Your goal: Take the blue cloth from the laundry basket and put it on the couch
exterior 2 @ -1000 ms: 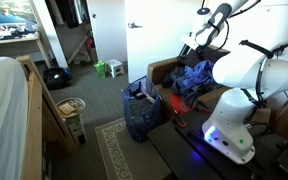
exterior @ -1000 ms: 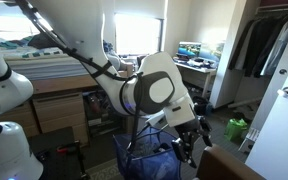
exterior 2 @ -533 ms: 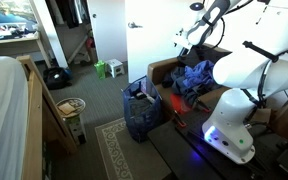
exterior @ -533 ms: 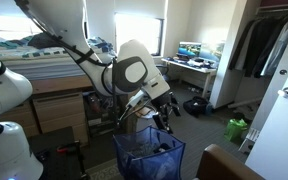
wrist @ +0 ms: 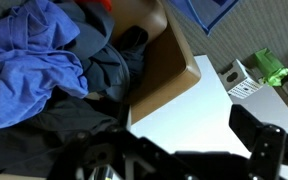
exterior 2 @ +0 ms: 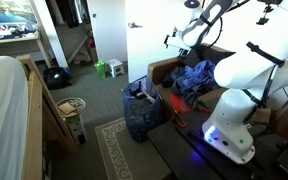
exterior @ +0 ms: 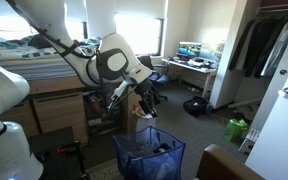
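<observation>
The blue cloth lies heaped on the brown couch, clear of the mesh laundry basket standing just beside it. The Robotiq gripper hangs above the couch, and the wrist view shows its jaws apart and empty. The task looks essentially complete.

A light wooden loft bed fills one side in an exterior view. On the carpet past its far post lies a black bag. A round tan basket sits beside its near post, and a patterned rug lies just off that corner. Farther from the bed, by the white wall, are a small green bundle and a white step stool. In an exterior view, wooden drawers stand under the bed, and a desk with a lit monitor stands beyond it.
</observation>
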Controlling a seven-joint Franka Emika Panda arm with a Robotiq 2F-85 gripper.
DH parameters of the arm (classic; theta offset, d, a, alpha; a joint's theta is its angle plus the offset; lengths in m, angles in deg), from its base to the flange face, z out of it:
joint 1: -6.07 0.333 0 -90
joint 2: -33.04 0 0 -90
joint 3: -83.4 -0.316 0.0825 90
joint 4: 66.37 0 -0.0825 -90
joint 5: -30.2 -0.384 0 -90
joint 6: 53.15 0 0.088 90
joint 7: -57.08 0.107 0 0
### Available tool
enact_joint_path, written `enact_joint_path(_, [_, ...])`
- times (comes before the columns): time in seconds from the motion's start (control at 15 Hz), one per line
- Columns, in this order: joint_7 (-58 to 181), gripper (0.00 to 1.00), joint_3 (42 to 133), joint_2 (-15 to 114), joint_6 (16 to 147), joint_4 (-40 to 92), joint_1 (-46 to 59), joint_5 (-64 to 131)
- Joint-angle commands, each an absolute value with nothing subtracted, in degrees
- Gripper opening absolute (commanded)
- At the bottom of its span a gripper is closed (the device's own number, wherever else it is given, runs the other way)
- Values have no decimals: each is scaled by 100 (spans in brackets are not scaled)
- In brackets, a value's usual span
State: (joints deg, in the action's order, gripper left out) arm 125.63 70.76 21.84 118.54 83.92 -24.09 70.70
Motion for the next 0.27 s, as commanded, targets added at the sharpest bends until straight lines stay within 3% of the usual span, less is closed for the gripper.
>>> enact_joint_path(0.0, [12499,100,7079,2105,11840,8449,-2346,7037])
enact_joint_path(0.2, [12468,100,7083,1999,11822,8516,-2297,7011])
